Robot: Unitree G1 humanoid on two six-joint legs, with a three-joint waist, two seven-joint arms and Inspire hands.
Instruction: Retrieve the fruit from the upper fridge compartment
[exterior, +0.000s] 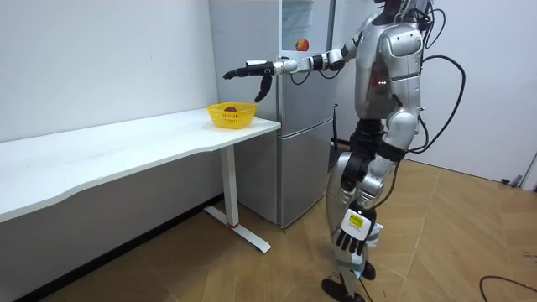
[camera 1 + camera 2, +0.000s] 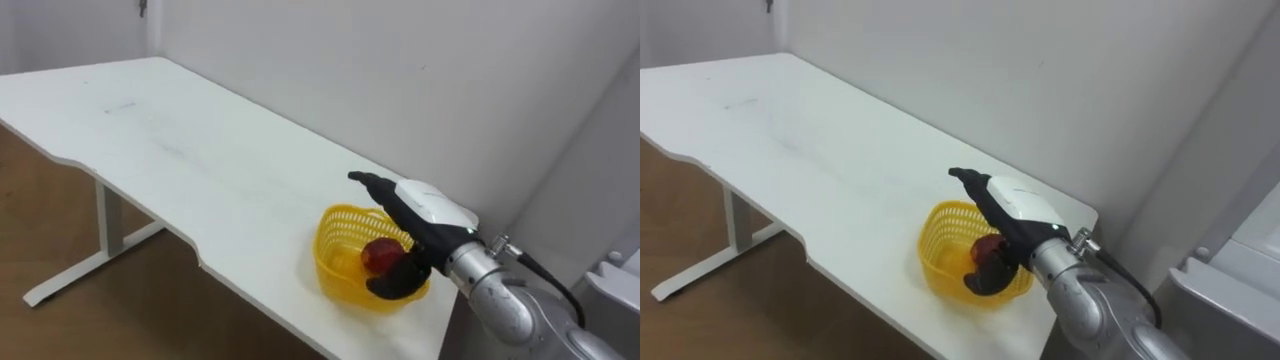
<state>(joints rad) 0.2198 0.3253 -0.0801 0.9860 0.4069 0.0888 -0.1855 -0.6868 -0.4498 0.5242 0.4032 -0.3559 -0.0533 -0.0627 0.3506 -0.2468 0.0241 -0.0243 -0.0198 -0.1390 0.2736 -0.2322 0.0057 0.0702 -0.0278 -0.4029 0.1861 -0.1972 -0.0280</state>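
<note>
A yellow mesh basket [image 2: 338, 268] stands on the white table [image 2: 200, 160] near its right end, and a red round fruit [image 2: 381, 254] lies in it. My right hand [image 2: 425, 212] hovers above the basket, open, fingers stretched out flat and thumb hanging down, with nothing in it. In the room view that hand [image 1: 252, 69] is well above the basket [image 1: 231, 115]. I stand beside the grey fridge [image 1: 306, 151], right arm held out over the table's end. My left hand [image 1: 351, 239] hangs low by my side, fingers relaxed.
A small orange round thing [image 1: 301, 44] shows on the upper part of the fridge. The table runs long toward my left, along a white wall [image 2: 400, 60]. The fridge's top corner [image 2: 1240, 270] lies just right of the table end.
</note>
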